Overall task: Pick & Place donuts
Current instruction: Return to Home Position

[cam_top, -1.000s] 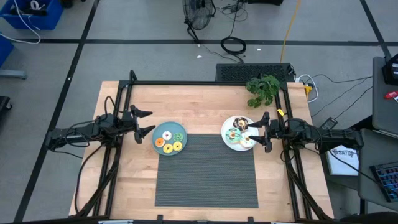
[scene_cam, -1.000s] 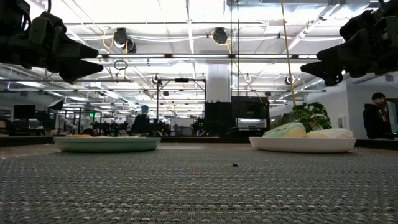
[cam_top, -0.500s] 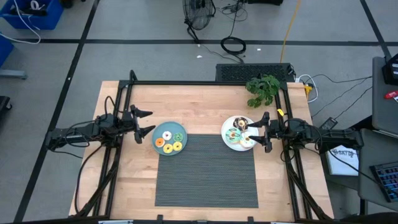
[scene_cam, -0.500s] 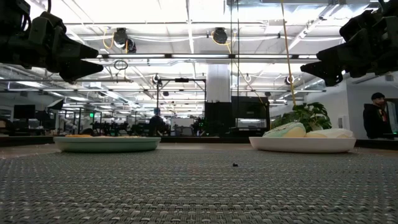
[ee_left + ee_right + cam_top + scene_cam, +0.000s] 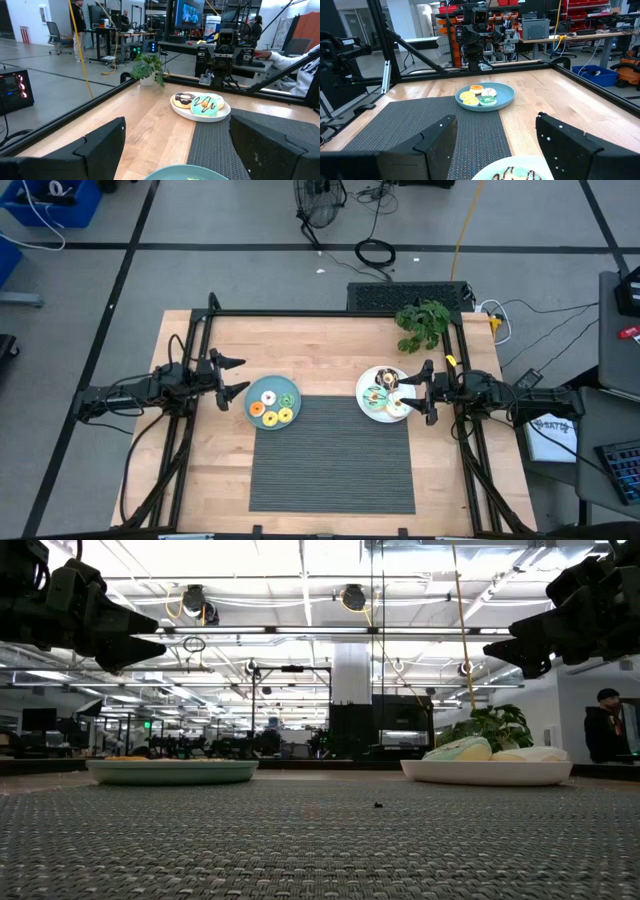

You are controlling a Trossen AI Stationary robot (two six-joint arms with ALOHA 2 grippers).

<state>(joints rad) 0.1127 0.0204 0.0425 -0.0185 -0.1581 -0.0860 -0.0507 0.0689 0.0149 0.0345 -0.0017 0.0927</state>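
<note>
Starting at the left side of the wooden table point(image 5: 330, 340), the left gripper point(image 5: 243, 376) is held up in the air, just beside the left edge of the teal plate point(image 5: 276, 385). Its two fingers are spread wide apart, and nothing is held between them. The teal plate is set at the far left corner of the dark mat point(image 5: 330, 470), part on the mat and part on the bare wood. Five small donuts are laid close together on it: a white donut point(image 5: 267, 397), a green donut point(image 5: 287, 400), an orange donut point(image 5: 257, 411) and two yellow donuts point(image 5: 271, 420).

Farther right, the white plate point(image 5: 362, 393) is set at the far right corner of the mat, well apart from the teal one. A chocolate brown donut point(image 5: 385, 377), a mint donut and a white donut are kept on it. The right gripper point(image 5: 421, 392) is held in the air over the right edge of this plate and is pointed left. Its fingers are partly open, and nothing is held between them.

A green plant point(image 5: 423, 323) is seen at the far right of the table, behind the white plate. From table height, both grippers are seen high above the plates, one at each side. In the room beyond, at the far right, a person point(image 5: 603, 725) in dark clothes is seen.
</note>
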